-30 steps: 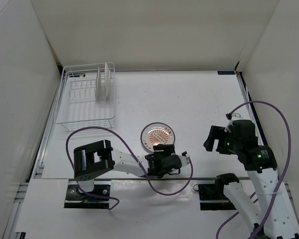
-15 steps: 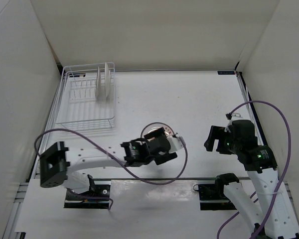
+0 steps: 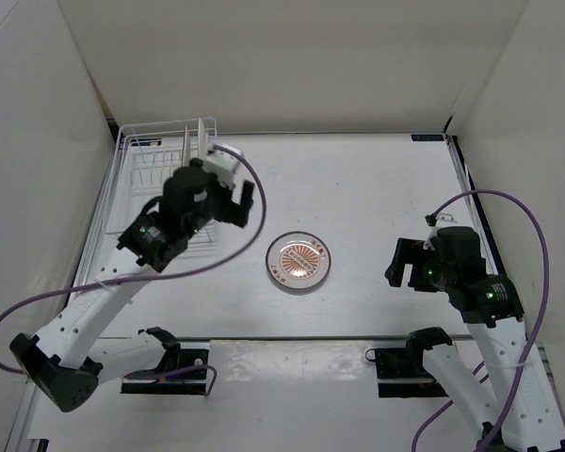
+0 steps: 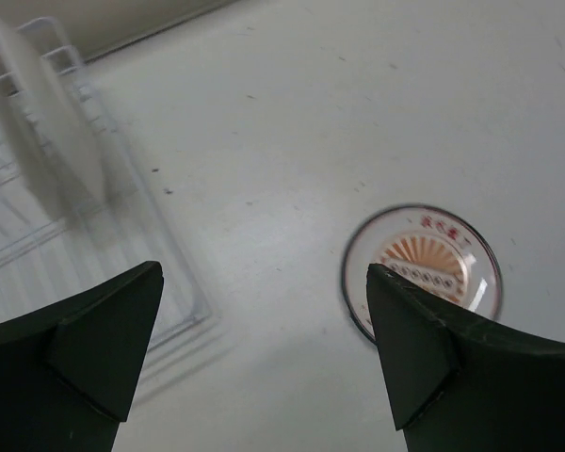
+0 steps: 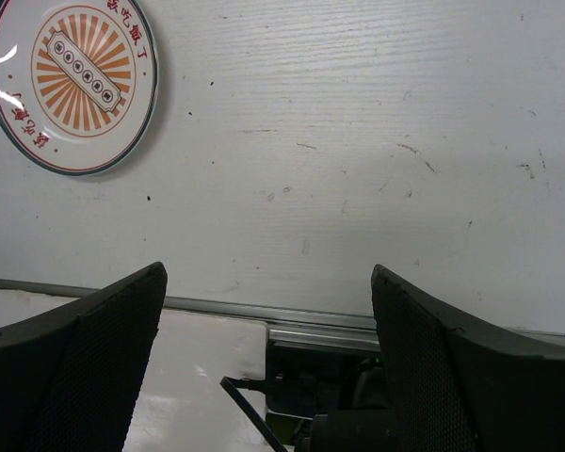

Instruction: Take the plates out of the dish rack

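Black against the white table [image 3: 377, 179], my right gripper [image 5: 268, 270] hung nearest the front edge, on my own right side, its two fingers spread wide with nothing between them. Through that gap I saw only scuffed tabletop and, lower down, the metal strip [image 5: 311, 320] along the table's near edge. In the overhead view the same gripper [image 3: 405, 264] sat well apart from everything on the table. A little farther in lay the sunburst plate [image 3: 299, 261], flat on the table near its middle, between my two arms and touched by neither. In my right wrist's view it [image 5: 72, 85] filled the upper left corner (red characters ran round its rim, too small for me to read). Beyond it my left gripper [image 3: 235, 205] hovered where, from above, it overlapped the right side of the dish rack [image 3: 141, 193]. Those fingers were parted as far as they go, and I held nothing in them [image 4: 264, 273]. Between them I saw bare table, with the sunburst plate [image 4: 422, 273] low to the right and the white wire rack [image 4: 28, 226] blurred on the left. Farthest off, two white plates [image 3: 207, 151] stood upright on edge, side by side in the rack's far right corner; my left wrist's view showed them [image 4: 71, 132] only as pale smears.
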### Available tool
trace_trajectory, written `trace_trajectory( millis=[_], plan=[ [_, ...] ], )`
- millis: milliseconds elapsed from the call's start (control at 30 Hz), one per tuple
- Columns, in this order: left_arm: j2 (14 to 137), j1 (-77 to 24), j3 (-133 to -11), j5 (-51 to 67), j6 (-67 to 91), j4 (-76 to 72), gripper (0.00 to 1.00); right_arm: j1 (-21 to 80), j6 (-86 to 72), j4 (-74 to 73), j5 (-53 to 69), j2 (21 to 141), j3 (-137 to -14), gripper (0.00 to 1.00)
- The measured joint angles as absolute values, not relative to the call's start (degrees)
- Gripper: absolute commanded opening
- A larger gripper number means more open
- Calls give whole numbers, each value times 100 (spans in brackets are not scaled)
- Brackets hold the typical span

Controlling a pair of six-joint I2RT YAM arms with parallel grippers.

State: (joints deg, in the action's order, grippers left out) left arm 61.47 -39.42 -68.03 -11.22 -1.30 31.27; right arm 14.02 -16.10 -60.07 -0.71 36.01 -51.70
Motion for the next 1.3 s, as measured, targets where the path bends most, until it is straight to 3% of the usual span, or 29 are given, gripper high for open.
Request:
trace_trajectory(
  millis=[233,367,800,1133,1300],
  plan=[
    [7413,-1369,-7828,-388,342,2908,82,1439,-1597,-5990,89,3723,-5170,90],
    [8694,-709,-8503,-220,508,2775,82,1444,-1573,-5988,187,3872,-5186,90],
    [10538,-167,-9542,-250,604,2340,81,1529,-1424,-5870,228,4348,-5199,90],
    [10630,56,-9592,-84,602,1992,81,1546,-1367,-5800,204,4600,-5210,90],
    [10927,148,-9891,23,602,1944,72,1551,-1345,-5789,193,4650,-5225,90]
  ],
)
